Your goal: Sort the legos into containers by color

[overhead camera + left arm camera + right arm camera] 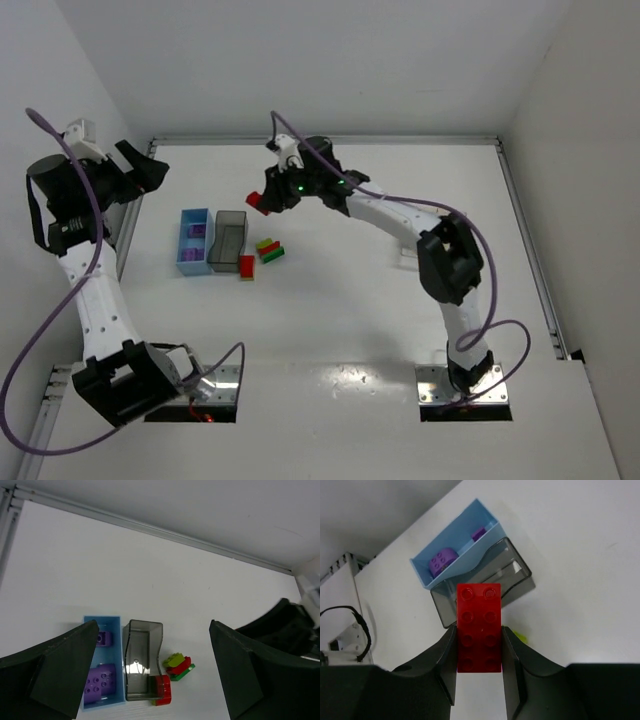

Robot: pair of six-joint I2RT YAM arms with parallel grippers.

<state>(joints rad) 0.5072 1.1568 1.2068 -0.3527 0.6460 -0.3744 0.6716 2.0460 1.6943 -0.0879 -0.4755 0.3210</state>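
Observation:
My right gripper (262, 200) (479, 645) is shut on a long red lego (479, 627) (256, 203), held in the air just right of the dark grey bin (228, 240) (485, 580) (144, 660). The light blue bin (193, 240) (455, 547) (107, 670) beside it holds two purple legos (99, 681). A small pile of yellow-green, red and green legos (269, 250) (180, 666) lies right of the grey bin. Another red lego (247, 267) (163, 690) lies at its near corner. My left gripper (145, 170) (155, 680) is open and empty, high at the far left. The clear and tan-orange bins are partly in view behind my right arm.
A metal rail (320, 140) runs along the table's far edge and another (530, 250) along the right side. The base plates (215, 395) (463, 392) sit at the near edge. White walls stand close on the left and right.

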